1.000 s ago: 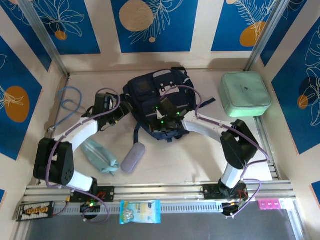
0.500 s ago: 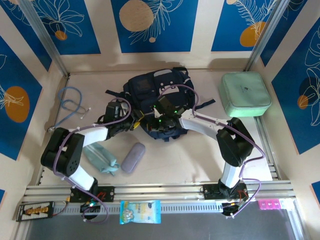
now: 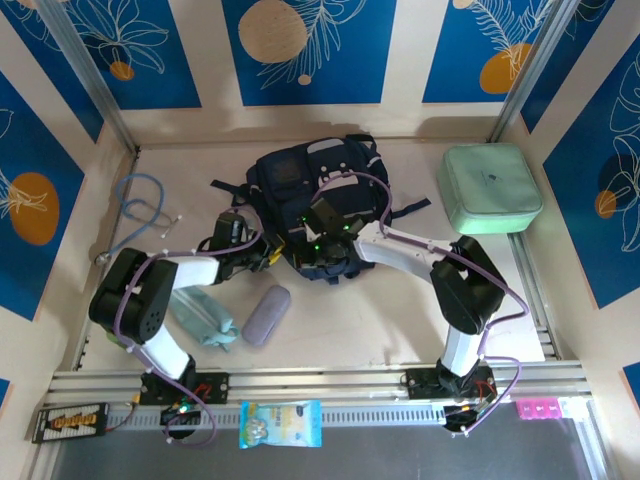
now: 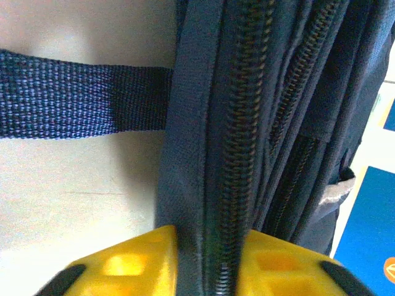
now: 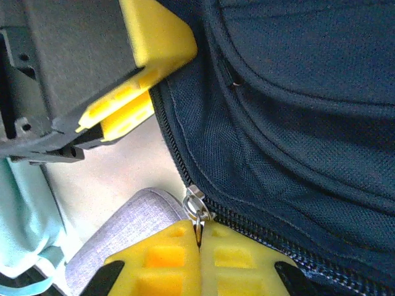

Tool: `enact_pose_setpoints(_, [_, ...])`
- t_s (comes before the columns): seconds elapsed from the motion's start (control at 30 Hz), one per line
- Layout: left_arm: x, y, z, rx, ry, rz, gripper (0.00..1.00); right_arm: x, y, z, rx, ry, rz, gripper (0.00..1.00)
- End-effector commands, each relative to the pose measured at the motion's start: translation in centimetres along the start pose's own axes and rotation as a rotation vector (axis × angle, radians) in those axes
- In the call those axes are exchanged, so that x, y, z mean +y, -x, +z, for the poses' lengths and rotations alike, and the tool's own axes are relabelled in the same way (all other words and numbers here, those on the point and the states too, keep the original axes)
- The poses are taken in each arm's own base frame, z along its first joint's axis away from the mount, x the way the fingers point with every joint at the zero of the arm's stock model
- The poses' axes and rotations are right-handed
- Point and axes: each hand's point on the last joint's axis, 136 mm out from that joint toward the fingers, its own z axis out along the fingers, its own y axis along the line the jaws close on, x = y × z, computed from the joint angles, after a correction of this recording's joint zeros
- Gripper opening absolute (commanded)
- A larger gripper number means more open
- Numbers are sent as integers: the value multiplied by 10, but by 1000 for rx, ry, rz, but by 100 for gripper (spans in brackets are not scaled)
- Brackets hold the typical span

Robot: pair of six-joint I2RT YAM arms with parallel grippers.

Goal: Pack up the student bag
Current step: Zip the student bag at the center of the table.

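Student bag flat, lengthwise near-to-far

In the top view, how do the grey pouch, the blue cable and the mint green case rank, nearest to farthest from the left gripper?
1. The grey pouch, just below the left gripper in the picture.
2. The blue cable, far left.
3. The mint green case, far right corner.
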Motion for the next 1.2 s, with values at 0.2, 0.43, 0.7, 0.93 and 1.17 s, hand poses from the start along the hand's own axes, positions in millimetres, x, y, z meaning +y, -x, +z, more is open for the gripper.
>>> enact_pose_setpoints(0.2, [11, 24, -2, -61, 73, 33, 0, -70, -33, -37, 67, -389, -126, 0])
enact_pose_setpoints(0.43, [11, 29, -7, -74, 83, 53, 0, -122, -28, -61, 31, -524, -3, 0])
enact_pose_setpoints(0.7, [4, 25, -5, -42, 60, 67, 0, -106, -14, -40, 38, -462, -47, 3])
enact_pose_setpoints(0.93, [3, 24, -5, -35, 56, 73, 0, -106, -10, -32, 21, -452, -32, 13])
enact_pose_setpoints(1.17, [2, 26, -5, -39, 61, 84, 0, -116, -7, -38, -12, -492, -7, 3])
